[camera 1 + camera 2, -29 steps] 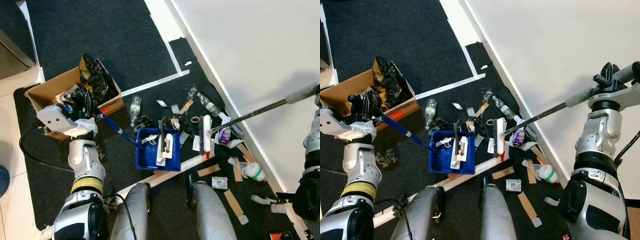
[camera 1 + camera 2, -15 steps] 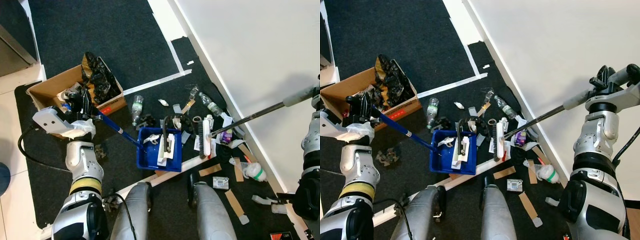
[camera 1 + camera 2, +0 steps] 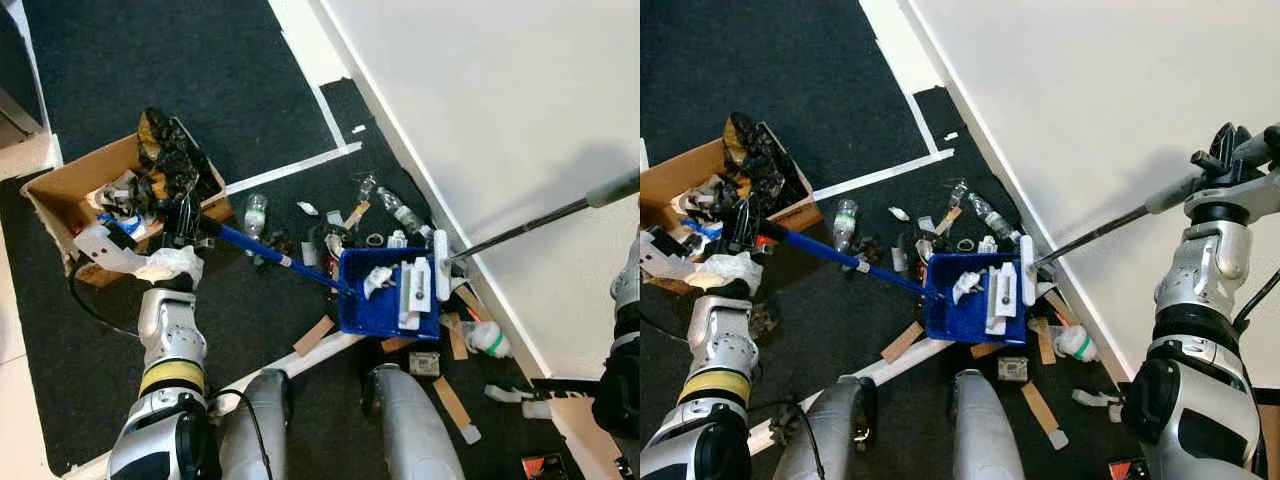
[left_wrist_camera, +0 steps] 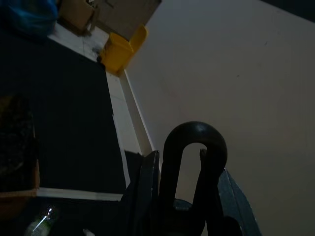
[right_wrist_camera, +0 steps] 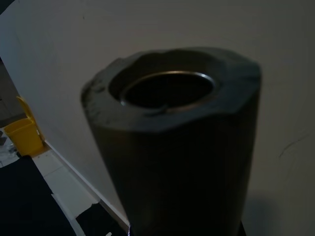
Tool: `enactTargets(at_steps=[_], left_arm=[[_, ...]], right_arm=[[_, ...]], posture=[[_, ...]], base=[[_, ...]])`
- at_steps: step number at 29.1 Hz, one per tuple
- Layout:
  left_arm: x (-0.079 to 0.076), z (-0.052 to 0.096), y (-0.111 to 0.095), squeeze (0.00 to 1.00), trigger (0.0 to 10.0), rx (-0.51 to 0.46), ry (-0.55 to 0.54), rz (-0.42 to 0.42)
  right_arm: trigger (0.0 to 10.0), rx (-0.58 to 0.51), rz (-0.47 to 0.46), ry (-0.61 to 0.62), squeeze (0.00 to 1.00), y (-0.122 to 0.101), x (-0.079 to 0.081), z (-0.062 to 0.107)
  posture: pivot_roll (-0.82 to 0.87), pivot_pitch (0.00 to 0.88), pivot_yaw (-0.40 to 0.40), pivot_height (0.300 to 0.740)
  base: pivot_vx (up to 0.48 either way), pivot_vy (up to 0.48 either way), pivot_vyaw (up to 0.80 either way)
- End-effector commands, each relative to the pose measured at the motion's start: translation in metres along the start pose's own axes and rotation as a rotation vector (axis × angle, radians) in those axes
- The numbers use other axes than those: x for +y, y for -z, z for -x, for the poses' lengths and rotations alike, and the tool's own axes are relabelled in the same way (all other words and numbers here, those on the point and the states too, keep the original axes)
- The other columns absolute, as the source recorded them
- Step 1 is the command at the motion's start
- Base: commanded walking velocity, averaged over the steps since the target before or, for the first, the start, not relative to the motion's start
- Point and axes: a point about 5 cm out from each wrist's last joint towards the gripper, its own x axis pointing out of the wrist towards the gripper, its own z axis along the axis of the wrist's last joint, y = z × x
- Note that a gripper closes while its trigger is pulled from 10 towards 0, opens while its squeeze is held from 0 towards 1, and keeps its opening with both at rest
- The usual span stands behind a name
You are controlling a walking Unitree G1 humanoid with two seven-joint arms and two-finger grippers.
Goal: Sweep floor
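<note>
A blue dustpan (image 3: 385, 295) lies on the dark carpet by the wall with white scraps in it. Its long blue handle (image 3: 280, 260) runs back to my left gripper (image 3: 185, 225), which is shut on it; the handle's looped end (image 4: 194, 147) stands between the black fingers (image 4: 147, 196). The broom's white head (image 3: 440, 278) rests against the pan's right edge. Its dark pole (image 3: 1100, 232) rises to my right gripper (image 3: 1230, 150), shut on the grey grip (image 5: 172, 123). Loose litter (image 3: 340, 225) lies behind the pan.
An open cardboard box (image 3: 60, 190) full of rubbish stands at the left. Plastic bottles (image 3: 255, 212), a green-banded cup (image 3: 482, 338) and cardboard strips (image 3: 447, 400) are scattered about. The white wall (image 3: 500, 120) bounds the right side. My legs (image 3: 410, 430) are just below the pan.
The dustpan has slid right, towards the wall, and now sits against the broom head. The left arm pushed its handle that way. The camera has shifted as well.
</note>
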Motion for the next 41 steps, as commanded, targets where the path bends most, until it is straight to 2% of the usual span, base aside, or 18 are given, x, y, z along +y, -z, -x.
enactTargets(at_steps=[1,9,13,16,21,29,38,41], left_arm=[[-0.005,-0.002,0.005,0.00,10.0,-0.008,0.029,0.097],[-0.001,-0.005,-0.002,0.00,10.0,-0.010,0.024,0.095],[0.004,-0.002,-0.003,0.00,10.0,0.001,0.011,0.086],[0.008,0.002,-0.002,0.00,10.0,0.007,-0.004,0.080],[0.018,0.010,-0.007,0.00,10.0,0.007,-0.044,0.064],[0.034,0.022,-0.014,0.00,10.0,0.019,-0.107,0.031],[0.047,0.044,-0.002,0.00,10.0,0.107,-0.184,0.017],[0.048,0.046,-0.001,0.00,10.0,0.114,-0.190,0.017]], right_arm=[[10.0,0.038,-0.044,0.039,0.00,0.010,-0.006,0.006],[10.0,0.000,-0.042,0.082,0.00,0.003,-0.015,0.005],[10.0,-0.053,-0.106,0.114,0.00,-0.008,-0.021,0.000],[10.0,-0.081,-0.137,0.128,0.00,-0.015,-0.024,-0.004],[10.0,-0.067,-0.078,0.104,0.00,-0.015,-0.022,-0.005],[10.0,-0.101,-0.080,0.137,0.00,-0.023,-0.030,-0.006],[10.0,-0.134,-0.109,0.144,0.00,-0.029,-0.032,-0.009],[10.0,-0.131,-0.105,0.140,0.00,-0.029,-0.031,-0.009]], posture=[[0.11,0.177,-0.094,0.740],[0.12,0.155,-0.082,0.740],[0.13,0.146,-0.080,0.740],[0.13,0.137,-0.081,0.740],[0.13,0.126,-0.084,0.740],[0.14,0.122,-0.078,0.740],[0.14,0.119,-0.070,0.740],[0.14,0.119,-0.071,0.740]], base=[[0.000,0.000,0.00],[0.000,0.000,0.00],[0.000,0.000,0.00],[0.000,0.000,0.00],[0.000,0.000,0.00],[0.000,0.000,0.00],[0.000,0.000,0.00],[0.000,0.000,0.00]])
